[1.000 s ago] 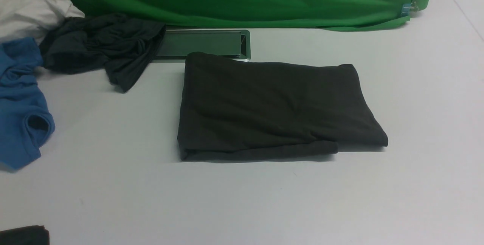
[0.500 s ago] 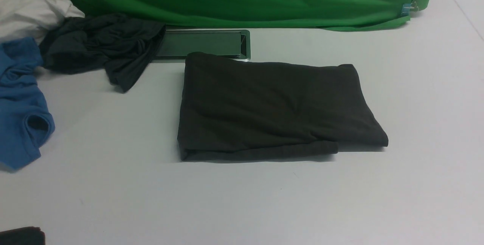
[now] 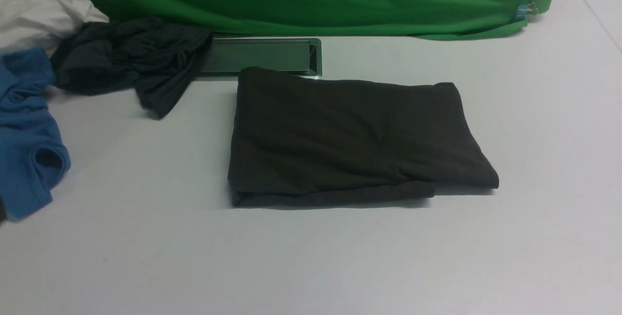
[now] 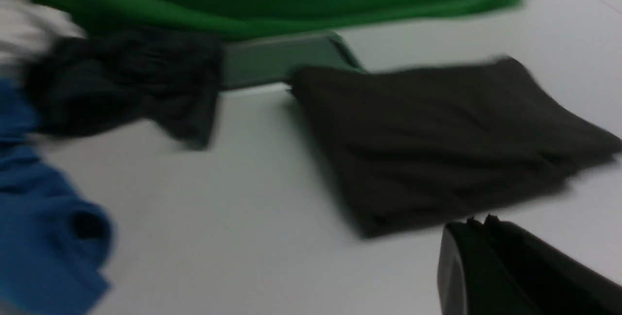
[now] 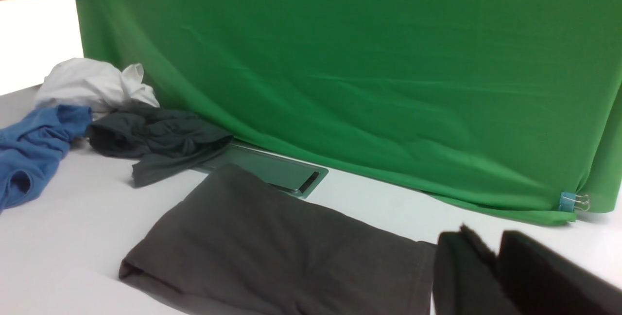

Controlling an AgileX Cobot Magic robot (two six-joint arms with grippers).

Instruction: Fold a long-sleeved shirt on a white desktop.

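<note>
The long-sleeved shirt (image 3: pixel 354 140) lies folded into a thick rectangle on the white surface (image 3: pixel 311 256), its far corner touching the metal-framed hatch (image 3: pixel 260 56). The left pincer (image 4: pixel 478 222) is pressed together, empty; whether the right pincer (image 5: pixel 491 252) is parted, I cannot tell.

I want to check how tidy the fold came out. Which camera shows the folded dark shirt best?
The front view: the long-sleeved shirt lies whole and sharp, every edge visible on the white desktop. The left wrist view shows it whole but blurred. In the right wrist view, its near edge is cut off and the right claw hides one corner.
</note>
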